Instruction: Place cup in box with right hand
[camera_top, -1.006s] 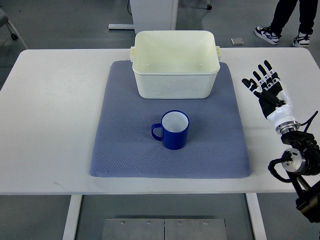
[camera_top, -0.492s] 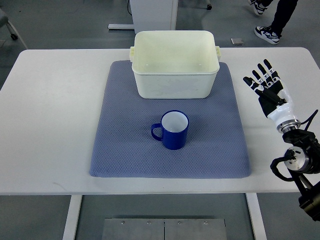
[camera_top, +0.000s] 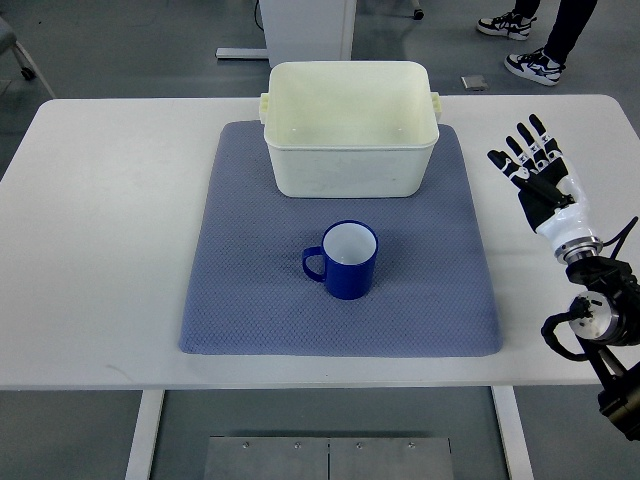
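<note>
A blue cup with a white inside stands upright on the blue-grey mat, its handle pointing left. The cream box sits empty at the mat's far edge, just behind the cup. My right hand hovers over the white table to the right of the mat, fingers spread and holding nothing. It is well clear of the cup and the box. The left arm does not show.
The white table carries the mat. A person's legs and shoes stand on the floor beyond the far right corner. A white cabinet base stands behind the table.
My right hand has barely moved. The person's feet behind the table have shifted left. The cup and box have not moved.
</note>
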